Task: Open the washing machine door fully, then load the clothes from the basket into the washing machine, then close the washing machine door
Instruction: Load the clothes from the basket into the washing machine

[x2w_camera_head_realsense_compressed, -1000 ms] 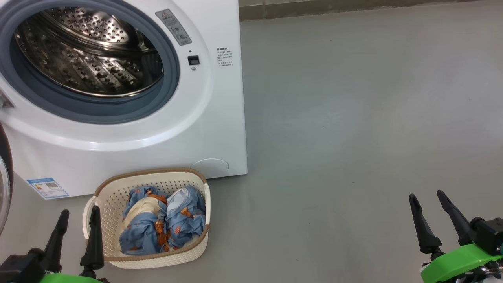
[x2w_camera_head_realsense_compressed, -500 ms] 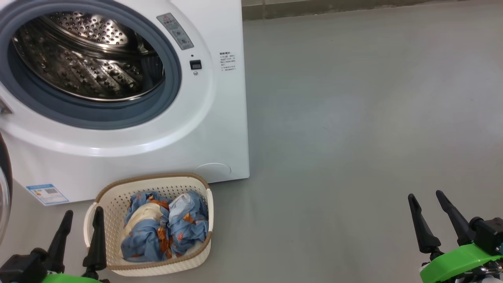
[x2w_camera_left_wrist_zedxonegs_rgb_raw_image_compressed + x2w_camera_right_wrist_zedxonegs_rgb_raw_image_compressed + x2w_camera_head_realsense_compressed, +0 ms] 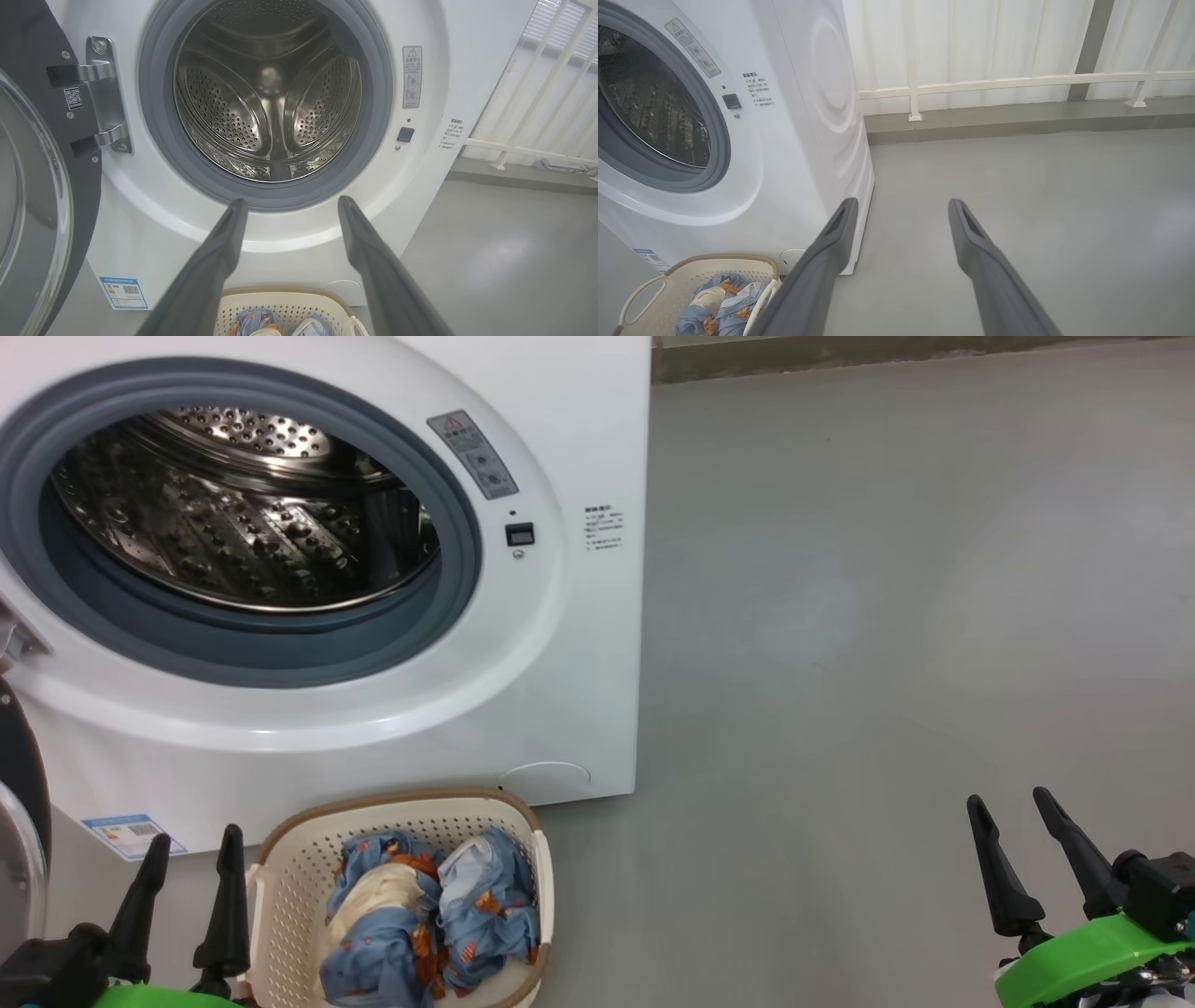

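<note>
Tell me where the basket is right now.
Head view, lower left: the basket stands on the floor just in front of the washing machine, immediately right of the left hand.

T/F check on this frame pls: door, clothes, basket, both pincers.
1. The washing machine door is open. True.
2. The clothes are inside the washing machine. False: they lie in the basket.
3. The left pincer and the right pincer are both open and hold nothing. True.
4. The basket stands beside the washing machine, off its right side. False: it stands on the floor in front of it, below the door opening.
</note>
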{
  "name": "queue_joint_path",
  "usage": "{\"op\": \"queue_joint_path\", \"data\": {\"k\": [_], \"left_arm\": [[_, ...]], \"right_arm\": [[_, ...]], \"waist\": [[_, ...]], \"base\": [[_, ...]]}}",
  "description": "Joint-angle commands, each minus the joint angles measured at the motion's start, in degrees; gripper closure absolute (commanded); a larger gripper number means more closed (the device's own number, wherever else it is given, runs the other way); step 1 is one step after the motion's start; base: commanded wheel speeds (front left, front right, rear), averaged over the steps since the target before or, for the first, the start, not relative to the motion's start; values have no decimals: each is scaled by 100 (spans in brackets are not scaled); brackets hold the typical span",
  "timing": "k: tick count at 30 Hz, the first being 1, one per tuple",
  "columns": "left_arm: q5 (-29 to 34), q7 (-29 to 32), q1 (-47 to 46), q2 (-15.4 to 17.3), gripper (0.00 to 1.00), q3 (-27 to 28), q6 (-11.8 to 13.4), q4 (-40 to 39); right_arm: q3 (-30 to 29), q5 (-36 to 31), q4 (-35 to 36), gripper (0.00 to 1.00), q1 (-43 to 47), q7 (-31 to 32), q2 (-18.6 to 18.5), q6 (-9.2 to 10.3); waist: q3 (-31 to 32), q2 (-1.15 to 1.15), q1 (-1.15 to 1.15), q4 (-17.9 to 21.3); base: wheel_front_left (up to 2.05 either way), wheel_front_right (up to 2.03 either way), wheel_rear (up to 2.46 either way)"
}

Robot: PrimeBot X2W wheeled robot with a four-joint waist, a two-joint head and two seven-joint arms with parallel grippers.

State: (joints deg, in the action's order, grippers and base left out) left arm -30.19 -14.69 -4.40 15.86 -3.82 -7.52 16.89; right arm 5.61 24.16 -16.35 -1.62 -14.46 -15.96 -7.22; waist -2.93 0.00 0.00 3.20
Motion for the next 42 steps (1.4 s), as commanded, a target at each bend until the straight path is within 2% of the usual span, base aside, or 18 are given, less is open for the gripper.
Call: {"op": "queue_joint_path", "data": {"k": [1,8,29,42], "left_arm": [[1,-31,-195,164,0,207,3,-158],[84,-31,-225,120,0,222,3,-174],[71,-31,-325,-7,0,91,3,111],[111,-31,-482,-167,0,-92,3,704]], "right_arm": [[90,-23,144,0,-147,-54,-111,-26],[103,-26,157,0,-188,-54,-93,-26],[119,-33,160,0,-303,-54,-53,-26],[100,-47,222,0,-437,-54,11,-26]], "waist": [[-20,0,0,-14],[-87,0,0,-50],[-224,0,0,-35],[-543,0,0,-1]], "base": [[80,-129,49],[57,-68,11],[0,0,0],[0,0,0]]}}
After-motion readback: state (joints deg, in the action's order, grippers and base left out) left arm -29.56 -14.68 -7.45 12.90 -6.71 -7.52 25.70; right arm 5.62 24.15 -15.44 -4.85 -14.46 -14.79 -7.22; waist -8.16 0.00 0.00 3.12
